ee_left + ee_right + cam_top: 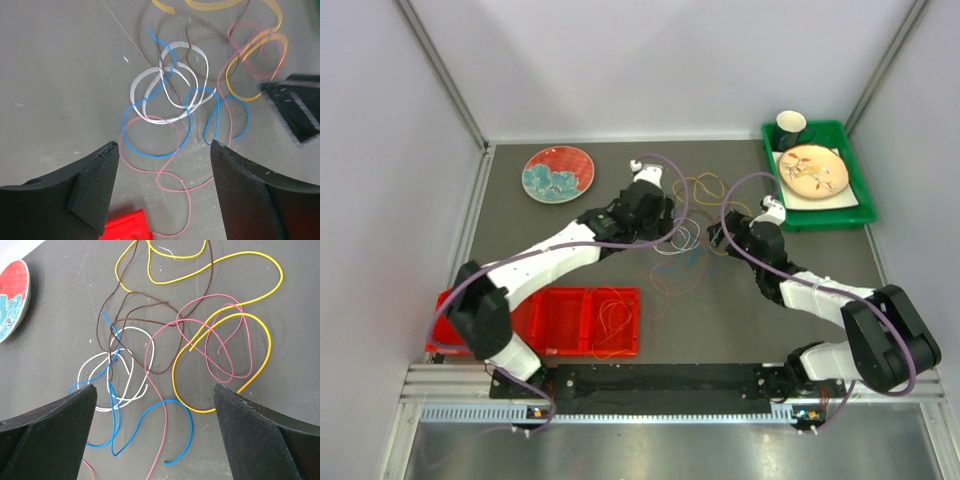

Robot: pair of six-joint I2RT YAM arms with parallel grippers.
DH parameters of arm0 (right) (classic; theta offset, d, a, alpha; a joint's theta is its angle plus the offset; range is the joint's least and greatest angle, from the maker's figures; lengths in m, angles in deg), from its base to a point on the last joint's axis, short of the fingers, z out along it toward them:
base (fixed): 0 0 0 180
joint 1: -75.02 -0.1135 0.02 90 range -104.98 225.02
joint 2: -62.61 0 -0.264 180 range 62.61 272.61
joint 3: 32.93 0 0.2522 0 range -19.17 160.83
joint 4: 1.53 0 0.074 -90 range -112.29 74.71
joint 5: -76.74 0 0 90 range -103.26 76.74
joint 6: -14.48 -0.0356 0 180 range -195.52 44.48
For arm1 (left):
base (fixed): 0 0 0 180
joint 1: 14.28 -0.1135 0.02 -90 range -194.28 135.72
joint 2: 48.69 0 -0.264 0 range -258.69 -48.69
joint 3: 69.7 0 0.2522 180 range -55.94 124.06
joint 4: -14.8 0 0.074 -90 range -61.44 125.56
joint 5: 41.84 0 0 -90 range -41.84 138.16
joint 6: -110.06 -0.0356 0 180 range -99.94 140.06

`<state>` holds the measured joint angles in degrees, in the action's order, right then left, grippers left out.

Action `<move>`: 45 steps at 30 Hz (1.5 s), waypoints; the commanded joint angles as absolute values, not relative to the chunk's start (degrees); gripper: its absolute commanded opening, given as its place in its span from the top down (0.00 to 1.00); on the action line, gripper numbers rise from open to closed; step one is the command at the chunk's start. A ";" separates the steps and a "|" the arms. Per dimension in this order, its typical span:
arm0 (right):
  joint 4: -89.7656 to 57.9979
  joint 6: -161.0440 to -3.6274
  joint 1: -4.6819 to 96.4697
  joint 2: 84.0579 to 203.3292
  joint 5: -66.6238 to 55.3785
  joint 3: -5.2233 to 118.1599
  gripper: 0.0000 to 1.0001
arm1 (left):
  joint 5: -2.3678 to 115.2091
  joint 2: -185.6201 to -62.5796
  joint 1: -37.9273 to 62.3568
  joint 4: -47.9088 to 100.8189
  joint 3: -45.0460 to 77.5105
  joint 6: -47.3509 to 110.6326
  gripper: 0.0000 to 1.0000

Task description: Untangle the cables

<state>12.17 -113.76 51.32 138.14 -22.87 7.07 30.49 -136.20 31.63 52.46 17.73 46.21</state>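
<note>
Yellow, pink, brown, white and blue wire cables (147,356) lie overlapped mid-way up the grey bench (510,215) — most work remains, I'd say. One orange wire loop (613,316) sits apart in the red plastic tray (560,322) at seven o'clock. Left pincer (164,147) and right pincer (155,387) gape wide, empty.

The top external view looks steeply down from above and behind the arms and covers the whole table (720,330) from a distance. The left wrist view looks down past the left gripper (164,145). The right wrist view looks down past the right gripper (154,387). The right one is closer to the surface. All three views share the cables (692,232) (172,70) (172,326). The plate (559,173) (12,297) appears at the upper left in the top and right wrist views.
</note>
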 commanded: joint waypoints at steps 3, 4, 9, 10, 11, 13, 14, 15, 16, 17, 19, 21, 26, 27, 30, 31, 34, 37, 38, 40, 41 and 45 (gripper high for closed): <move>13.28 -114.46 52.08 137.93 -24.16 8.34 0.01 | 38.66 -145.35 31.68 46.05 18.42 50.20 0.23; 13.28 -114.54 52.17 138.02 -24.34 8.43 0.01 | 39.02 -146.42 31.68 45.79 18.77 50.73 0.23; 13.54 -115.77 53.49 138.73 -23.81 8.26 0.01 | 41.56 -153.88 31.68 45.61 22.63 52.66 0.25; 13.71 -115.95 53.57 138.73 -23.72 8.17 0.01 | 42.09 -154.42 31.68 45.35 23.16 52.84 0.25; 13.80 -115.95 53.66 138.73 -23.64 8.08 0.01 | 42.27 -154.95 31.77 45.00 23.60 53.02 0.25; 13.80 -116.04 53.84 138.73 -23.63 8.08 0.01 | 43.15 -156.09 31.86 43.68 23.69 53.63 0.25; 13.89 -116.13 53.93 138.73 -23.63 8.08 0.01 | 43.32 -156.62 32.12 43.42 23.69 53.98 0.25; 13.89 -116.21 54.10 138.73 -23.63 7.99 0.01 | 43.24 -156.88 32.38 43.15 23.87 54.07 0.26; 13.98 -116.21 54.10 138.73 -23.63 7.99 0.01 | 43.15 -157.15 32.56 42.89 24.30 53.99 0.27; 13.98 -116.30 54.28 138.73 -23.55 7.99 0.01 | 42.98 -157.85 33.17 42.80 24.66 53.81 0.27; 13.98 -116.39 54.37 138.90 -23.55 8.08 0.01 | 42.01 -158.73 34.05 43.06 26.32 53.37 0.28; 13.98 -116.48 54.37 138.99 -23.37 8.08 0.01 | 41.57 -160.57 34.49 44.02 27.82 52.93 0.30; 13.89 -116.39 54.28 139.16 -23.02 8.26 0.01 | 36.75 -165.23 35.37 47.62 33.00 52.93 0.50; 13.89 -116.39 54.28 139.25 -22.93 8.34 0.01 | 36.12 -165.85 35.37 48.85 33.70 52.93 0.54; 13.89 -116.39 54.28 139.43 -22.67 8.43 0.01 | 33.93 -167.96 35.37 50.78 36.08 52.49 0.80; 13.89 -116.39 54.28 139.60 -22.58 8.52 0.01 | 33.57 -168.74 35.37 51.32 37.30 52.32 0.92; 13.80 -116.30 54.28 139.78 -22.41 8.61 0.01 | 33.13 -168.76 35.37 54.30 40.64 50.39 1.00; 13.63 -116.21 54.28 139.78 -22.23 8.70 0.01 | 31.73 -164.38 35.37 57.28 43.71 49.24 1.00; 13.54 -116.21 54.37 139.78 -22.23 8.70 0.01 | 31.29 -163.05 35.37 58.17 45.04 48.20 1.00; 13.89 -116.21 54.28 139.96 -22.23 8.70 0.01 | 30.23 -158.68 35.37 60.54 49.17 46.00 1.00; 13.98 -116.30 54.28 140.04 -22.05 8.78 0.01 | 29.97 -157.25 35.37 61.42 50.66 45.21 1.00; 13.80 -116.30 54.28 140.40 -21.88 8.96 0.01 | 26.55 -151.01 35.37 65.73 59.97 41.08 1.00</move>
<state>12.17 -115.86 53.83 139.71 -22.30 7.10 31.43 -163.19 35.52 62.82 50.04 46.52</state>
